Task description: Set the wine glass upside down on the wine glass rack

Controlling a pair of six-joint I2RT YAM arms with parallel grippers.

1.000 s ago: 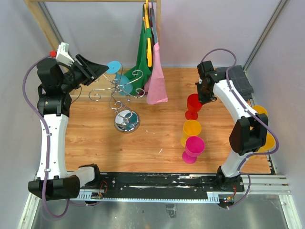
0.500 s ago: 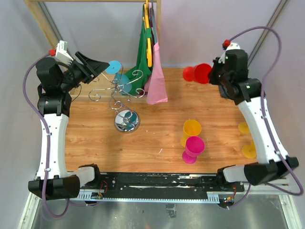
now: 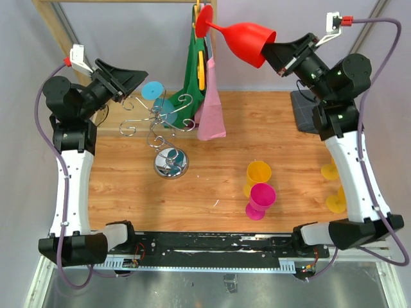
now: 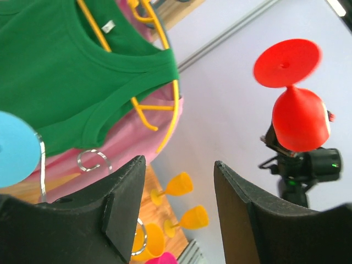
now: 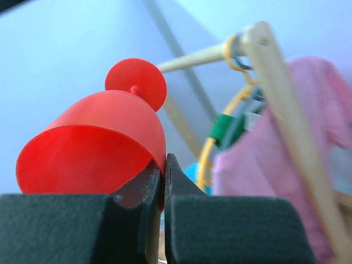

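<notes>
The red wine glass (image 3: 247, 40) is held aloft over the tabletop's (image 3: 212, 183) far edge, its rim pinched by the right gripper (image 3: 270, 55). The wine glass rack (image 3: 168, 125) is set near the far-left corner, and the left gripper (image 3: 133, 83) is held spread and empty beside it.

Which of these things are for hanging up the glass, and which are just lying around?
For the job:
- red wine glass, pinched at its rim by the right end effector
- chrome wine glass rack

Just lying about:
- yellow glass
- pink glass
- green shirt and pink shirt hanging from the wooden rail
</notes>
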